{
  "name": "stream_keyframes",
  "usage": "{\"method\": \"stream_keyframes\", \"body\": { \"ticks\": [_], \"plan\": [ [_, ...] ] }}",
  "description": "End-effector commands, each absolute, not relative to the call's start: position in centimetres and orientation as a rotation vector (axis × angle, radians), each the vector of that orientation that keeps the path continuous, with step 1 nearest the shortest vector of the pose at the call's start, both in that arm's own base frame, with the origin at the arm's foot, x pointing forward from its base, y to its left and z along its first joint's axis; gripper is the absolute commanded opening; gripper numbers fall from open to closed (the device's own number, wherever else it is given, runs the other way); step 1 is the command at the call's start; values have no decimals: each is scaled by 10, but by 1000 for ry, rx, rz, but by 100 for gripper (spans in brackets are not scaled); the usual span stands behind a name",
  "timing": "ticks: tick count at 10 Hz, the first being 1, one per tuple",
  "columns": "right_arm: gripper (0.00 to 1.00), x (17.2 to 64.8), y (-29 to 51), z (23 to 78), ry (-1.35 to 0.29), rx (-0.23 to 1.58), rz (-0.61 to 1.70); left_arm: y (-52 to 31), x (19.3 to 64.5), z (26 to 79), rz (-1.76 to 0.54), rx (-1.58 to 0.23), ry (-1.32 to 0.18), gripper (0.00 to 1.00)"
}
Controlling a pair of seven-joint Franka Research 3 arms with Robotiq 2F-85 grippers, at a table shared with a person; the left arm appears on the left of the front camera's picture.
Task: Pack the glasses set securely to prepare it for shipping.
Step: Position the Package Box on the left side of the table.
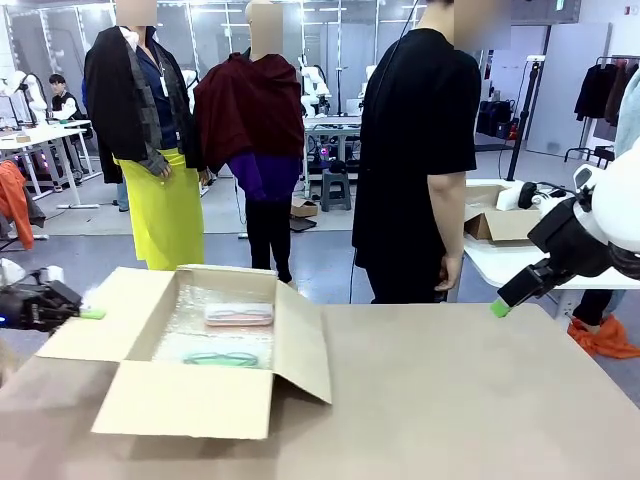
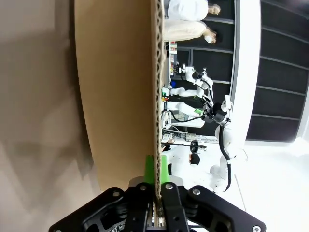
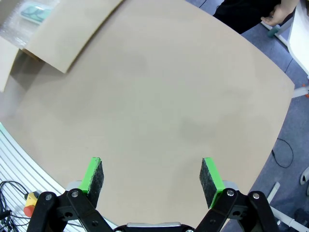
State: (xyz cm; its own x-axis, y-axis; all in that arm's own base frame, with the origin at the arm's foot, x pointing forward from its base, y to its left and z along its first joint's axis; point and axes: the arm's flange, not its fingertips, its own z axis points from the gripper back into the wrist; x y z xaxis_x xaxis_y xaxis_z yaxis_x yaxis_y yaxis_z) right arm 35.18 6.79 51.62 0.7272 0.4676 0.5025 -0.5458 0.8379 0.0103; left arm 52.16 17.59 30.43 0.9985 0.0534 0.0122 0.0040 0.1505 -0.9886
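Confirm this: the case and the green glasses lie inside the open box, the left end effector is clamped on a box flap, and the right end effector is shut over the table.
Not quite: the right end effector is open, its pads wide apart over the bare table, as the right wrist view shows. The rest holds.

Open cardboard box (image 1: 200, 400) (bubble-wrap lined) on tan table (image 1: 450, 400).

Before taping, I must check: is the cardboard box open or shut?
Open. The cardboard box has its flaps spread outward, with the glasses case and green-framed glasses visible inside.
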Motion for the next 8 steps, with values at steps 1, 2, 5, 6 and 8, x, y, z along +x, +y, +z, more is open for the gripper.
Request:
{"method": "stream_keyframes", "body": {
  "ticks": [1, 2, 5, 6, 8],
  "plan": [
    [100, 352, 69, 515, -518, 156, 563, 206, 525, 310, 68, -1407, -13, 0],
    [100, 352, 69, 515, -518, 156, 563, 225, 522, 310, 96, -1345, -19, 0],
    [100, 352, 69, 515, -518, 156, 563, 268, 521, 310, 186, -1260, 12, 0],
    [100, 352, 69, 515, -518, 156, 563, 277, 522, 311, 198, -1258, 25, 0],
    [100, 352, 69, 515, -518, 156, 563, 293, 520, 316, 232, -1229, -1, 0]
  ]
}}
